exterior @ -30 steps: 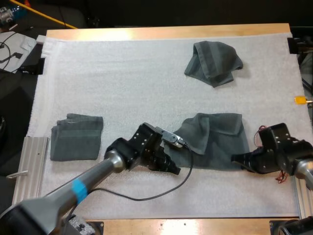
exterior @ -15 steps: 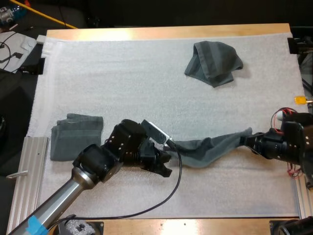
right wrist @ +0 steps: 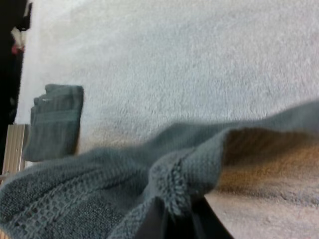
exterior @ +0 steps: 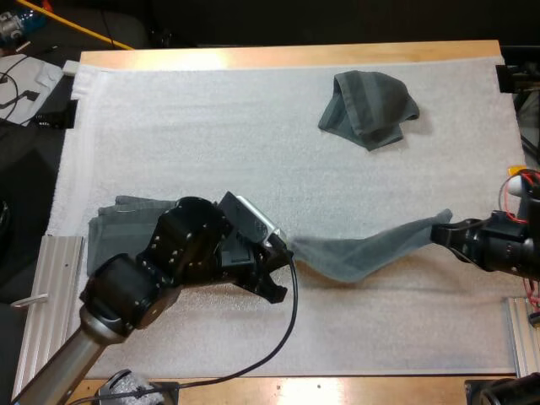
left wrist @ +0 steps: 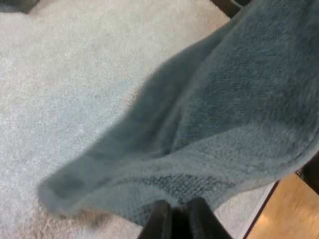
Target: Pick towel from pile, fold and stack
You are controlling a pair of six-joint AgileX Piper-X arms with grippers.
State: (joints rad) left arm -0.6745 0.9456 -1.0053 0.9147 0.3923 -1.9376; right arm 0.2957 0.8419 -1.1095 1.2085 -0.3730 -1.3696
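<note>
Towel (exterior: pixel 363 253) between left pincer (left wrist: pixel 177 208) and right pincer (right wrist: pixel 175 209), one end in each.

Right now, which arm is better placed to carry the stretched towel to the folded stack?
Likely left. Left end effector grips the towel beside the folded stack; right end effector holds the far end across the mat.

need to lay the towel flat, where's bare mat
Bare mat lies between the folded stack and the crumpled towel, and nearside of the stretched towel. Crowded at the left gripper beside the stack, and the right gripper.
</note>
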